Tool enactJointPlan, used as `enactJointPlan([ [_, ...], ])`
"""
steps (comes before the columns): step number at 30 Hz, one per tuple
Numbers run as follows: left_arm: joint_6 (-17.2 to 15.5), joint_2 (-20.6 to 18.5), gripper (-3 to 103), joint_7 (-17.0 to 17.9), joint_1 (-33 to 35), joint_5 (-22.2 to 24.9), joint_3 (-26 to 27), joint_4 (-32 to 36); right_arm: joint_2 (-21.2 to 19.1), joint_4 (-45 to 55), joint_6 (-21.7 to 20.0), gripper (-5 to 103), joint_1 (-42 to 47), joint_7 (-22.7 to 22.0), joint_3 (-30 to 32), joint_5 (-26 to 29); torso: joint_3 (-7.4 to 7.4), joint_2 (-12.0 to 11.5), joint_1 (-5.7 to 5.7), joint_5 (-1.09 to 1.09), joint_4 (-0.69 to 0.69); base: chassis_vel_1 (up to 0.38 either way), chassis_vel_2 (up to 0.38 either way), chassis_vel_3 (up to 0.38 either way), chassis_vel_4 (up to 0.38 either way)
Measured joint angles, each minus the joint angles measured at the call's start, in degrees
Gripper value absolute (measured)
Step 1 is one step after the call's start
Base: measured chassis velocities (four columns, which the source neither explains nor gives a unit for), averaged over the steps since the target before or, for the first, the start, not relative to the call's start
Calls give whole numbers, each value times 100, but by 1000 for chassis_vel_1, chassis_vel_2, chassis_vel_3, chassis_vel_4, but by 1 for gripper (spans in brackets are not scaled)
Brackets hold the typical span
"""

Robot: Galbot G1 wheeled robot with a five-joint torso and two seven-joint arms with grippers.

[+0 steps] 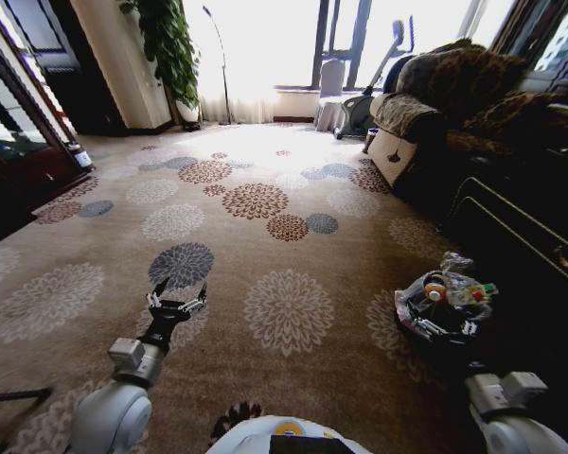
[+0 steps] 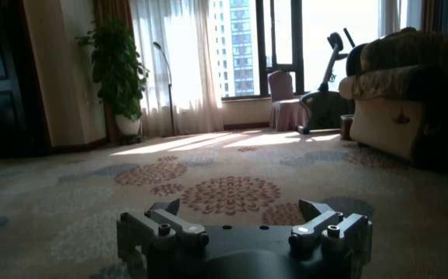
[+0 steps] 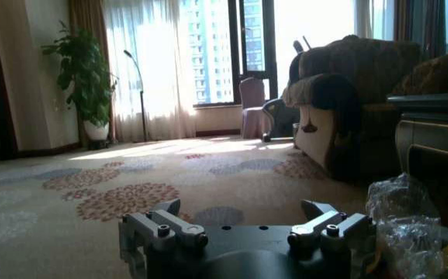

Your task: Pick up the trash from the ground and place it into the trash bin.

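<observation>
a wide living-room carpet (image 1: 265, 246) with round flower medallions runs back to bright curtained windows, with a potted plant (image 1: 166, 47) and a floor lamp (image 1: 218, 57) near the far wall and a dark-draped armchair (image 1: 445, 104) on the robot's right.

the left gripper (image 1: 178, 301) hangs low over the carpet ahead of the robot's left side, its jaws spread apart with nothing between them; in the left wrist view the left gripper (image 2: 243, 218) shows both fingers (image 2: 179, 228) splayed wide above bare carpet. the right gripper (image 3: 243, 216) shows in the right wrist view with its jaws likewise spread and empty, held low just beside crinkled clear plastic (image 3: 406, 224).

the trash bin (image 1: 443, 307), a small black bucket with a thin pale liner, stands on the carpet at the robot's right, close to a dark cabinet (image 1: 530, 236). several pieces of trash (image 1: 452, 287) already lie inside it, among them something yellow-orange and a scrap with red and green. the right arm (image 1: 511, 407) sits on the near side of the bin.
</observation>
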State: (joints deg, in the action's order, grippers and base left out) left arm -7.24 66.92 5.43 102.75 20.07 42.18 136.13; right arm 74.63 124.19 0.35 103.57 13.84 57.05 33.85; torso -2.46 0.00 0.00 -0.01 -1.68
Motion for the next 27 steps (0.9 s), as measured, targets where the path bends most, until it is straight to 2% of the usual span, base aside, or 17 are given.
enactJointPlan([
  [2, 29, 9, 100, -1, 15, -4, -24, 8, 43, -16, 95, 100, 11, 38, 0, 49, 0, 0, 0, 1, 0, 71, -74, -78, 58],
  [5, 165, 67, 100, -4, 55, -62, -81, 48, 174, -103, 507, 100, 137, 258, 44, 99, 0, 0, 0, 1, 1, 17, -25, -11, 18],
  [9, 272, 210, 100, -43, 124, -79, -51, 116, 151, -119, 713, 100, 296, 432, 137, 94, -1, 0, 0, 0, 1, 0, 0, 0, 0],
  [16, 401, 434, 100, -159, 327, 54, 45, 138, 139, -245, 782, 100, 220, 467, 141, 53, -1, 0, 0, 0, -1, 0, 0, 0, 0],
  [21, 545, 448, 100, -212, 366, -136, -21, -47, 264, -298, 714, 100, 95, 446, 30, -57, -1, 0, 0, 1, 0, 0, 0, 0, 0],
  [27, 546, 444, 100, -213, 337, -203, -33, -93, 279, -307, 697, 100, 76, 427, 21, -114, -1, 0, 0, 1, 0, 0, 0, 0, 0],
])
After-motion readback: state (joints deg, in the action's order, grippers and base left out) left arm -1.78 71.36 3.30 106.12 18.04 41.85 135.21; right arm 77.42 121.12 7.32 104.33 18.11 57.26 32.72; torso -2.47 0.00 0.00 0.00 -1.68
